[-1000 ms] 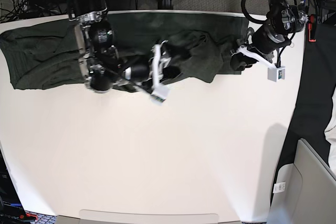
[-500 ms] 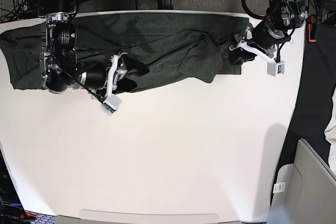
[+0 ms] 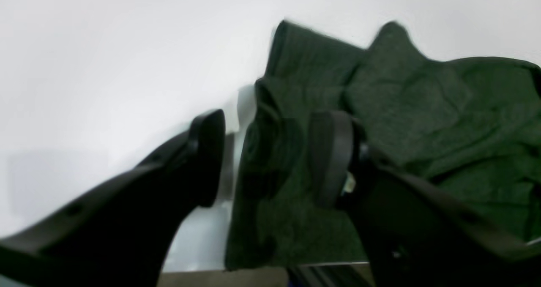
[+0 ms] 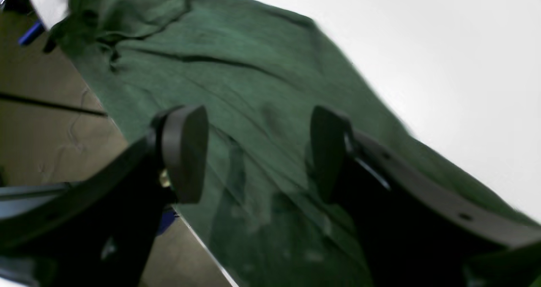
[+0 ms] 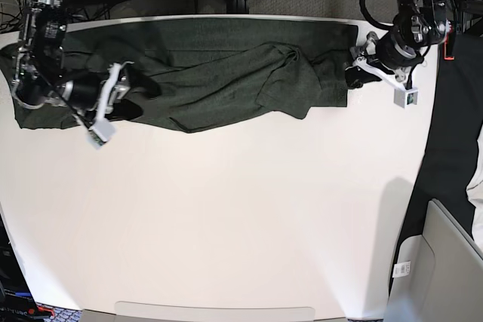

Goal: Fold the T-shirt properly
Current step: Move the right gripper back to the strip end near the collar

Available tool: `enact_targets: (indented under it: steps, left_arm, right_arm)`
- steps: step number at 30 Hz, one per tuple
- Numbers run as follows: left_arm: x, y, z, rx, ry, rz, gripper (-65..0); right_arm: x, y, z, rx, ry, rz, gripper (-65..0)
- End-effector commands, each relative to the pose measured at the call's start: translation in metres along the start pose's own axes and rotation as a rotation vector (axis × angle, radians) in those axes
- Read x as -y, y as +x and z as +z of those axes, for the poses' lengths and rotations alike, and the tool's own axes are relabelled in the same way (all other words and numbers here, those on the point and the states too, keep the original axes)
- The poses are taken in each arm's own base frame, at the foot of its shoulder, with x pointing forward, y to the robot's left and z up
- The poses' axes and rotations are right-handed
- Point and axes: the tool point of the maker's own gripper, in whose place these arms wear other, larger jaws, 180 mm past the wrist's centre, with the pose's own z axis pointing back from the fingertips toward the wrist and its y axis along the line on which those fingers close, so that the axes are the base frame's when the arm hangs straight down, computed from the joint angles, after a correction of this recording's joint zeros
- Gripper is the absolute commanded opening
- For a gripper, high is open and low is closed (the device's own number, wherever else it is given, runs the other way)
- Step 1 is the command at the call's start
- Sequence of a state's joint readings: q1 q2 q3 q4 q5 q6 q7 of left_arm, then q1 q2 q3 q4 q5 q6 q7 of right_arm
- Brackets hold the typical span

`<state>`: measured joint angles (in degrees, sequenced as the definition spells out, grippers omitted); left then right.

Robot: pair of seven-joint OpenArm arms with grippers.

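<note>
With each tool, left (image 5: pixel 353 65) and right (image 5: pixel 130 94), gaping empty over the T-shirt (image 5: pixel 219 73), we must regrasp an edge next.

One T-shirt (image 5: pixel 219 73) (olive-green), one table (image 5: pixel 241 216), two claws: left (image 5: pixel 355 65), right (image 5: pixel 130 94).

We see even, diffuse light across the table (image 5: pixel 241 209), bright enough that its white top nearly washes out beyond both grippers. Shadows are soft: a faint grey patch lies on the table just beside the left gripper (image 3: pixel 266 156), and folds of the T-shirt (image 5: pixel 226 73) shade themselves darkly. Both wrist views are smeared; the cloth edges ahead of the left gripper are fuzzy, and the black fingers (image 4: pixel 186 151) of the right gripper (image 4: pixel 258 151) sit out of focus. The base view bows slightly at its edges.
</note>
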<state>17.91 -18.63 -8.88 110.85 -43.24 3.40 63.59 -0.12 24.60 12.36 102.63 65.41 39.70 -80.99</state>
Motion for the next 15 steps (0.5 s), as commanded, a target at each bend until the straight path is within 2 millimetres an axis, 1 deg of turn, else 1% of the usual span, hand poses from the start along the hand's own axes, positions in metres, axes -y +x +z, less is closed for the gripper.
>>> enact_targets:
  steps: [1,3,5,7,10,15]
  left_arm:
    - [0.005,0.011,0.002,0.025,-0.016,-0.019,-31.4]
    - [0.003,0.012,-0.002,0.013,-0.014,-0.009,-31.2]
    - [-0.004,0.006,-0.007,-0.012,-0.005,0.006,-31.2]
    - [-0.006,0.002,-0.010,-0.028,-0.006,0.008,-31.2]
    - [-0.003,-0.002,-0.012,-0.038,-0.034,-0.040,-31.2]
    - [-0.004,-0.012,-0.016,-0.066,-0.049,-0.057,-31.2]
  right_arm:
    - [0.003,0.014,0.011,0.047,-0.009,0.026,-25.9]
    - [0.009,0.013,0.017,0.044,-0.031,0.026,-25.9]
    - [0.013,0.007,0.022,0.033,-0.046,0.017,-25.9]
    - [0.015,0.006,0.025,0.032,-0.056,0.014,-25.9]
    - [0.019,0.001,0.030,0.035,-0.073,-0.006,-25.9]
    - [0.018,0.001,0.036,0.063,-0.064,-0.028,-25.9]
